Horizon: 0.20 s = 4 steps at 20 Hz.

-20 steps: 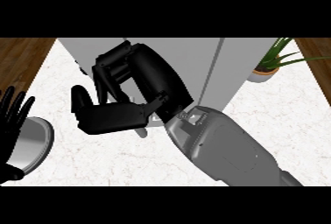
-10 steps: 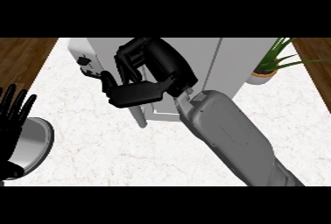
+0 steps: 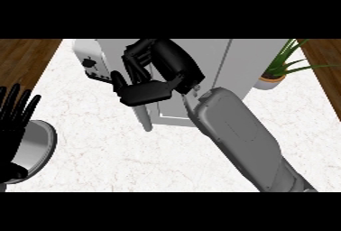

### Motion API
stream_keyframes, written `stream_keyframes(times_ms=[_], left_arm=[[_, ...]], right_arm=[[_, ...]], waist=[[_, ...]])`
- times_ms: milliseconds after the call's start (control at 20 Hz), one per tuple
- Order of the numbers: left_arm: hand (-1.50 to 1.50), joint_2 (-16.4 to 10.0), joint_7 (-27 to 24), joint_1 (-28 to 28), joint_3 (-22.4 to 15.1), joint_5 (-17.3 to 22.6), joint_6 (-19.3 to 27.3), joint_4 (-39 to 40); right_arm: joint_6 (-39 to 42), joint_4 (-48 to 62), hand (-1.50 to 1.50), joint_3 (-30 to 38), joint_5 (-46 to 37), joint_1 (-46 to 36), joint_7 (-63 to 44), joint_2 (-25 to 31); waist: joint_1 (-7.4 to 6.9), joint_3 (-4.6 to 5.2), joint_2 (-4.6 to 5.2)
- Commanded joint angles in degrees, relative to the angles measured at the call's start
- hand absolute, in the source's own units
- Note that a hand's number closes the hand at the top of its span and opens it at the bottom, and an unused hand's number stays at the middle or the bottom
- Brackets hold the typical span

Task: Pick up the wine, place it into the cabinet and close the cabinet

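No wine bottle shows in the head view. The white cabinet (image 3: 213, 63) stands at the back of the counter, with a grey bar handle (image 3: 144, 118) hanging at its front left edge. My right hand (image 3: 158, 74) is up against the cabinet's front, just above that handle. Its fingers are loosely bent and I see nothing between them. The grey forearm runs down to the lower right and hides part of the cabinet front. My left hand (image 3: 15, 118) rests open at the left edge, fingers up.
A grey round plate (image 3: 34, 146) lies at the lower left under my left hand. A white toaster (image 3: 93, 63) stands left of the cabinet. A potted plant (image 3: 278, 72) stands right of it. Brown floor shows past both counter ends.
My right hand has moved up and away from me, from over the counter to the cabinet front, with the forearm stretching out behind it. The left hand has stayed still.
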<state>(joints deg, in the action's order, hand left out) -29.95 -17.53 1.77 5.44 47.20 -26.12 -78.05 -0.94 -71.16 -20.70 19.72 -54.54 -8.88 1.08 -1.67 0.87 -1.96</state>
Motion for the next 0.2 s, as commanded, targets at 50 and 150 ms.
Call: stream_keyframes(times_ms=[50, 150], left_arm=[[-1.5, -1.24, -0.23, 1.2, 1.44, -0.24, -0.61, 1.29], [-1.5, -2.0, 1.04, 2.03, 1.57, 0.61, -0.94, 1.54]], right_arm=[[-1.66, 9.07, 1.5, 6.36, -1.52, -2.76, 0.71, 4.27], [-1.65, 9.86, 1.5, 5.28, -2.37, -1.37, 2.79, 3.2]], waist=[[0.46, -0.8, 2.56], [0.49, -0.82, 2.62]])
